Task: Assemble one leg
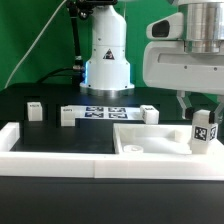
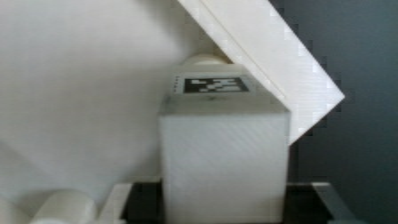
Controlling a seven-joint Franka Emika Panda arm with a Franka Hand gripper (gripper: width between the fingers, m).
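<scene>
My gripper (image 1: 201,112) is shut on a leg (image 1: 203,134), a small white post with a black-and-white tag facing the camera, held upright. It stands at the near corner of the large flat white panel (image 1: 150,140), on the exterior view's right; I cannot tell whether it touches the panel. In the wrist view the leg (image 2: 222,140) fills the middle between my dark fingers (image 2: 135,200), with the gripper (image 2: 221,206) closed on its sides. The panel (image 2: 80,100) lies behind it, and a raised peg (image 2: 54,208) shows beside it.
Three more legs stand on the black table: one (image 1: 34,110) at the exterior view's left, one (image 1: 68,116) next to the marker board (image 1: 105,112), one (image 1: 150,113) behind the panel. White border rails run along the front (image 1: 90,160) and left (image 1: 10,135). The robot base (image 1: 107,60) is behind.
</scene>
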